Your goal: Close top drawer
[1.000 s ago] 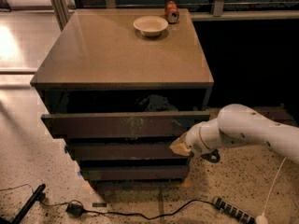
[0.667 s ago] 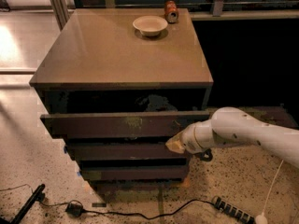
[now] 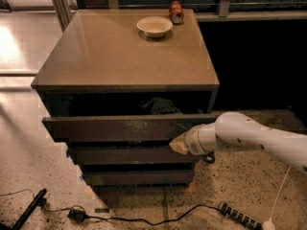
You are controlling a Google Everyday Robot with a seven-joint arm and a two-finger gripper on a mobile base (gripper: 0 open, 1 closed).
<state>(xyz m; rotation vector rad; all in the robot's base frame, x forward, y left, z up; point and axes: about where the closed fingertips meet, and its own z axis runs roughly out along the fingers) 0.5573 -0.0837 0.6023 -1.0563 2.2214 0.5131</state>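
Observation:
The top drawer [image 3: 120,127] is the widest dark grey-brown front of three. It stands pulled out from the cabinet, with a dark gap and something dark inside behind it. My gripper [image 3: 178,145] is at the end of the white arm coming in from the right. Its tip sits at the lower right part of the top drawer's front, at or against its bottom edge. Two narrower drawer fronts [image 3: 129,155] lie below it.
The cabinet top [image 3: 120,56] carries a white bowl [image 3: 154,26] and a small red can [image 3: 176,12] at the back. Cables and a power strip [image 3: 240,216] lie on the speckled floor in front. A dark wall panel stands to the right.
My arm and gripper have moved left along the top drawer's front. The drawer looks about as far out as before.

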